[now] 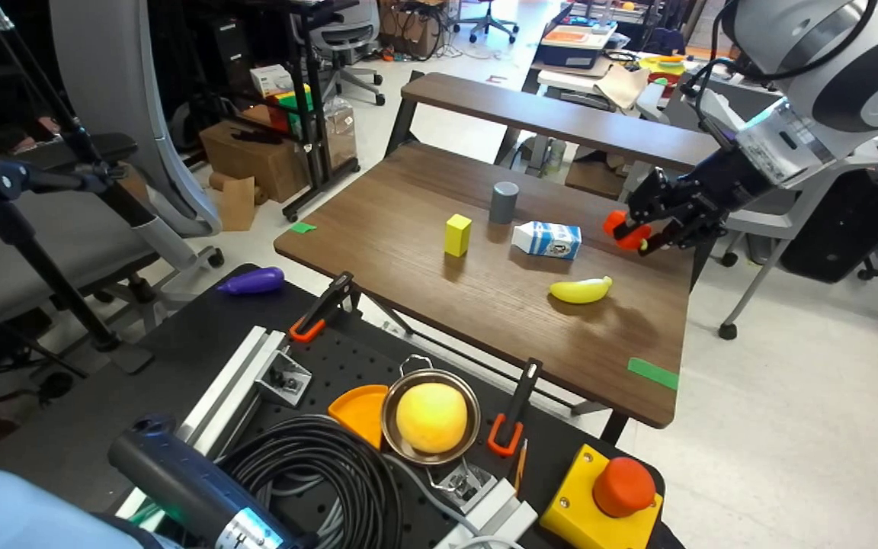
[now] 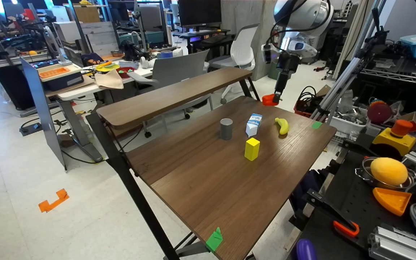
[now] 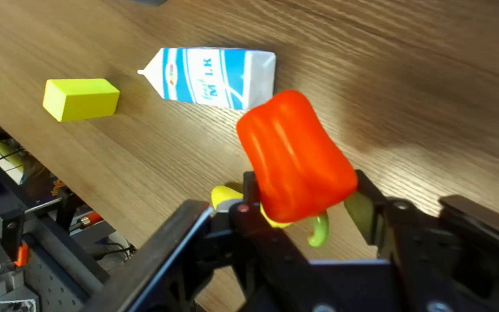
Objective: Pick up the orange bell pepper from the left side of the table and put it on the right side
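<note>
The orange bell pepper [image 3: 290,147] is held between the two fingers of my gripper [image 3: 308,186] in the wrist view, its green stem pointing back toward the palm. The pepper also shows in both exterior views [image 1: 634,238] [image 2: 268,100], above one end of the dark-brown table [image 1: 378,221], not touching it. The gripper [image 2: 276,97] reaches down from the arm at that end. The table also shows in the wrist view [image 3: 145,169]. Part of the pepper is hidden behind a finger in both exterior views.
A milk carton [image 1: 549,240], a yellow banana [image 1: 581,290], a yellow block [image 1: 457,235] and a grey cylinder [image 1: 504,202] stand or lie on the table. A raised shelf [image 2: 179,99] runs along one long edge. A black cart [image 1: 378,358] with clamps stands along the opposite edge.
</note>
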Action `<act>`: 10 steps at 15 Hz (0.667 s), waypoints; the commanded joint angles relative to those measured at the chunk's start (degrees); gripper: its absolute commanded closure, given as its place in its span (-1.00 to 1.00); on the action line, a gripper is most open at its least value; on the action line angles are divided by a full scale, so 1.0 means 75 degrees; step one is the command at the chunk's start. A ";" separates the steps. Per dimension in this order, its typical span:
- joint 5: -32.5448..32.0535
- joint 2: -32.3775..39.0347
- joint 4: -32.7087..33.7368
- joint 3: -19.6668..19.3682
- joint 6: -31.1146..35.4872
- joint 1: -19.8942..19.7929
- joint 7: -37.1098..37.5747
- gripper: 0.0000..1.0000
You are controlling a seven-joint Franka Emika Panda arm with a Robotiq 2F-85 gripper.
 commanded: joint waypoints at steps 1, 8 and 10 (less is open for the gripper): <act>-0.0772 0.0151 0.0379 -0.0139 0.0266 0.0200 0.1360 0.46; -0.1741 0.1529 0.2090 0.0099 -0.0039 -0.0070 0.2627 0.46; -0.1894 0.2041 0.2603 0.0154 -0.0150 -0.0158 0.2810 0.46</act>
